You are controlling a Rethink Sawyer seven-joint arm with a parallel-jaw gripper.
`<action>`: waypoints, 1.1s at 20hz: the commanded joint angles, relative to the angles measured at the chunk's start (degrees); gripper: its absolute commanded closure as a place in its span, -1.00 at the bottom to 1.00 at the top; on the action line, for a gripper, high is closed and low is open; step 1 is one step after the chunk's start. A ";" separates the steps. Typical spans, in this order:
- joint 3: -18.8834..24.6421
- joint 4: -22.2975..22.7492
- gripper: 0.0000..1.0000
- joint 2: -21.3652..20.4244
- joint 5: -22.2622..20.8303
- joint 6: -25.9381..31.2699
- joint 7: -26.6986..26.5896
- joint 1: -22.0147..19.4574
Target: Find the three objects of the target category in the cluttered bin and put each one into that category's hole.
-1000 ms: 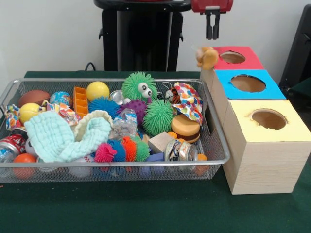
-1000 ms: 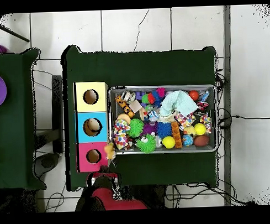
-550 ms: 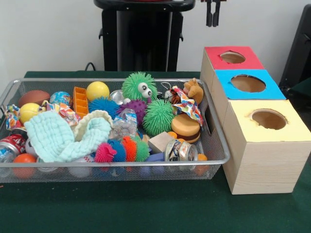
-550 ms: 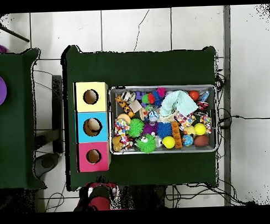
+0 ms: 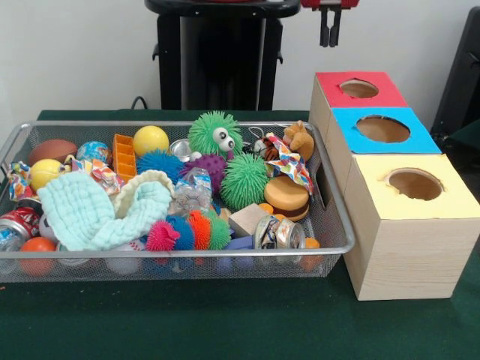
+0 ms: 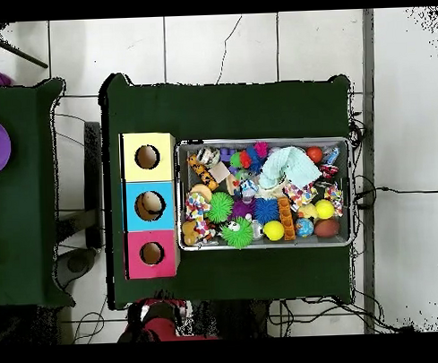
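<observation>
While the wire bin (image 5: 15, 146) is sitting at nine o'clock on the green bench (image 5: 225, 322), a small brown plush animal (image 5: 300, 139) is lying in its two o'clock corner, beside the patterned cloth (image 5: 289, 161). At three o'clock the red box (image 5: 358, 88), blue box (image 5: 384, 129) and yellow box (image 5: 414, 184) are standing in a row. At twelve o'clock the hand (image 5: 330, 30) is hanging empty behind the red box, fingers close together.
</observation>
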 commanded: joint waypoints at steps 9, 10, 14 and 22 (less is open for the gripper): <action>-3.15 -11.58 1.00 5.98 -3.40 -2.25 3.59 -3.36; -3.11 -12.07 1.00 5.67 -4.09 -1.32 2.86 -3.99; -1.60 -13.56 1.00 5.29 -7.06 0.70 1.16 -7.05; 1.06 -17.11 1.00 8.70 -11.38 -0.04 1.86 -9.81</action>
